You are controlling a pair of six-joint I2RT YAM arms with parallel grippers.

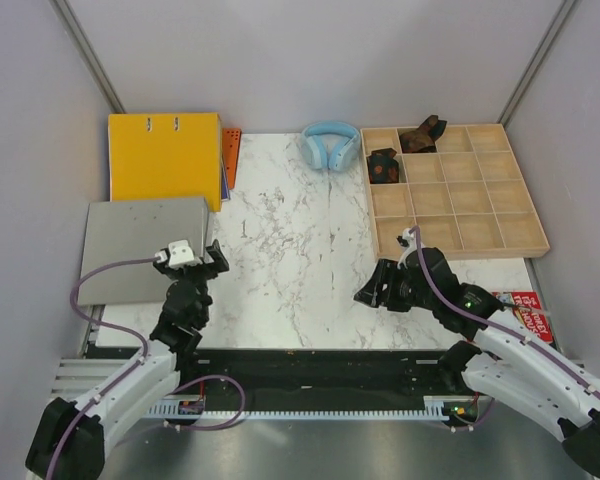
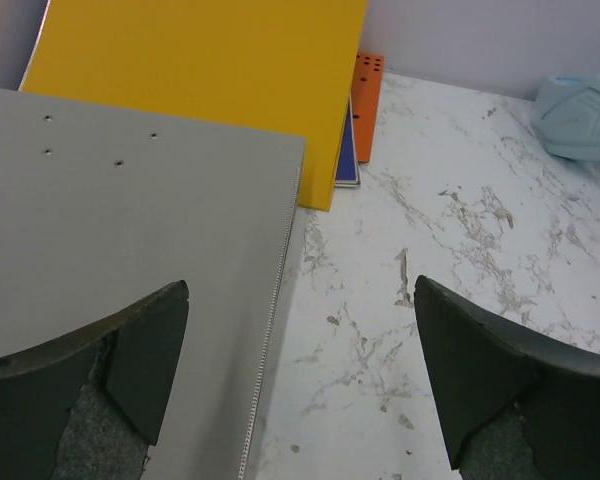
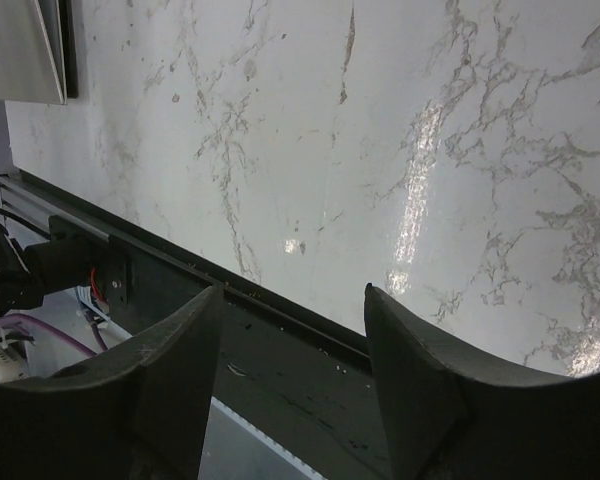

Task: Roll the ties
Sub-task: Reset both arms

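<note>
Top external view shows both ties done. The black and orange-red tie point(image 1: 383, 165) and the dark brown tie point(image 1: 422, 134) sit as small rolls in neighbouring compartments at the far corner of the wooden tray point(image 1: 480, 232), well beyond the right gripper point(image 1: 368, 293) and off to its right. No unrolled tie is in sight, so the rolling appears complete.

The right gripper hangs over the near edge of the marble table point(image 1: 300, 240), jaws apart and holding nothing (its wrist view shows only bare stone and the rail between the fingers). The left gripper point(image 1: 213, 262) stands wide open and empty over the edge of a grey panel point(image 1: 140, 248). A yellow binder point(image 1: 165, 155) lies ahead of it, and light-blue headphones point(image 1: 330, 145) lie farther ahead to its right.

The next move likely calls for no more than parking both arms, unless another tie turns up. White lettering on a red printed sheet point(image 1: 527, 310), to the right of the right arm, is too small to read.
</note>
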